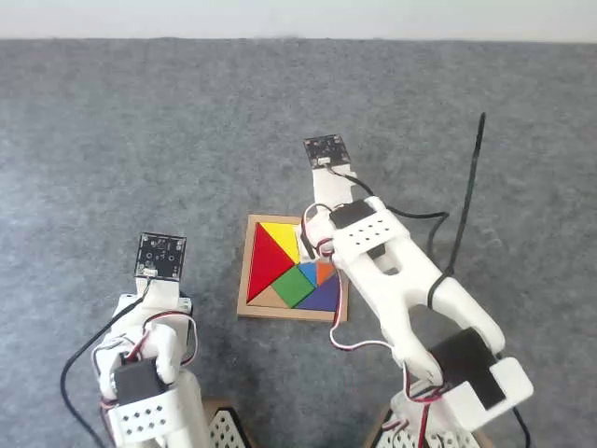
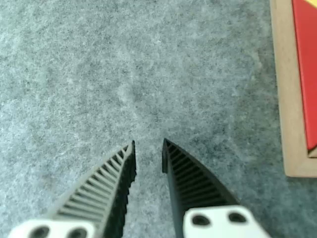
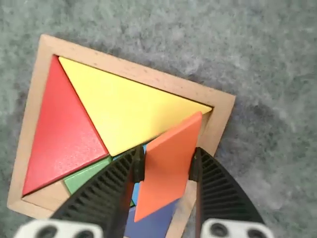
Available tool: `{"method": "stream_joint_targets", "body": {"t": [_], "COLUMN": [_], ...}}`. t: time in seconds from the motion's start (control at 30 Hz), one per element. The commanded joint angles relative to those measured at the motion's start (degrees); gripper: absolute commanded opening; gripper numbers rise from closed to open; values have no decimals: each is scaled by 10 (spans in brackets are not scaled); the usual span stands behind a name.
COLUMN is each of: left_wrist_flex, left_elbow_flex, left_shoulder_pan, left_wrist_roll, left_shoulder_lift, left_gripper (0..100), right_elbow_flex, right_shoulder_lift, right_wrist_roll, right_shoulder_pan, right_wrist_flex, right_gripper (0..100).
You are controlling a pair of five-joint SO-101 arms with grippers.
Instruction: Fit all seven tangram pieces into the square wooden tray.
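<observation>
At mid-table on the grey felt surface: square wooden tray, holding a large red triangle, a large yellow triangle, a green square piece, a small light-blue piece and a blue-violet piece. Over the tray's right side: right gripper, clamped on an orange parallelogram piece, held tilted, upper corner beside the yellow triangle's sharp tip and the rim. In the near-left corner: tan triangular patch, bare floor or unpainted piece, cannot tell which. Beside the tray's left edge, apart from it: left gripper, slightly parted, empty, above bare felt. Step in hand, as judged: seating the orange piece, apparently among the last. Calls next for levelling the piece, aligning its long edges with the gap against the right wall, lowering until flush, then releasing.
</observation>
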State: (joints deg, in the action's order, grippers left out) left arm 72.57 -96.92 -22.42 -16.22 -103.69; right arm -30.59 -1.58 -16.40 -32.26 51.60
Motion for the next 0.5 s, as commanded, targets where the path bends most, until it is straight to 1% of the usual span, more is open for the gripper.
{"method": "stream_joint_targets", "body": {"t": [0.0, 0.3, 0.47], "left_wrist_flex": [4, 4, 4], "left_elbow_flex": [5, 5, 5], "left_shoulder_pan": [2, 2, 2], "left_wrist_roll": [4, 4, 4], "left_shoulder_lift": [-6, -6, -6], "left_gripper": [87, 87, 87], "right_elbow_flex": [25, 24, 23], "right_shoulder_lift": [-3, -2, -2], "right_wrist_roll": [2, 1, 0], "right_shoulder_pan": [17, 17, 16], "right_wrist_flex": [1, 1, 3], "right_gripper": [136, 145, 269]}}
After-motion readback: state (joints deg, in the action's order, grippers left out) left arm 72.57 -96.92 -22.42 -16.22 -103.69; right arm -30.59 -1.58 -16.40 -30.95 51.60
